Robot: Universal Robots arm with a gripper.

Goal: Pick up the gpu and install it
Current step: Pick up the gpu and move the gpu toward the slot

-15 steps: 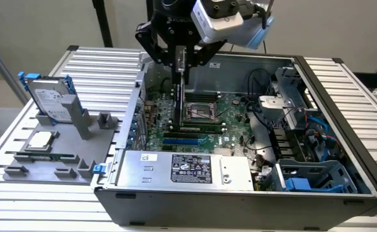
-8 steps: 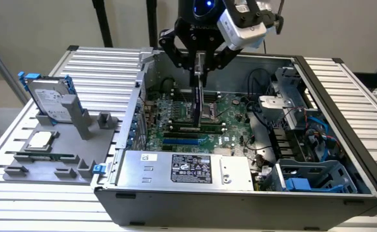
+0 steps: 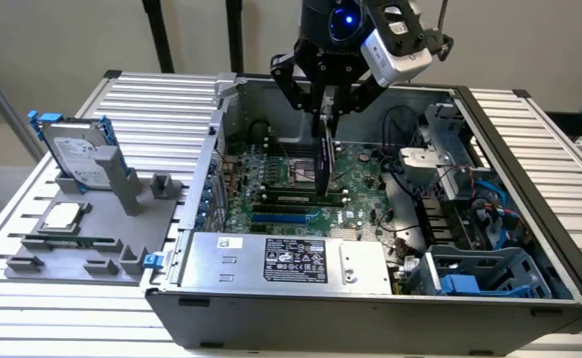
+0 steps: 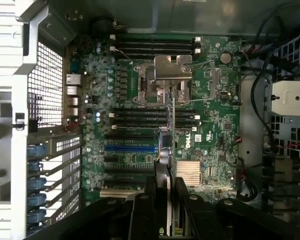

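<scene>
Since the black gripper [image 3: 328,112] is clamped on the thin, flat dark gpu [image 3: 324,160] above the green motherboard [image 3: 361,165], keep it upright. Line its edge along the slot.

Gpu [image 3: 323,160]: dark matt face. Motherboard [image 3: 356,168]: green PCB w/ slight sheen. PC case [image 3: 371,321]: grey matt sheet metal. Table [image 3: 151,97]: ribbed bare alu. Parts holder [image 3: 72,257]: grey matt plastic.

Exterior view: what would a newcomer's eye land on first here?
The black gripper hangs over the open grey computer case, clamping the thin flat gpu card edge-down over the green motherboard. Off to the exterior view's left, a silver hard drive with blue rails stands upright on a grey holder tray.
</scene>
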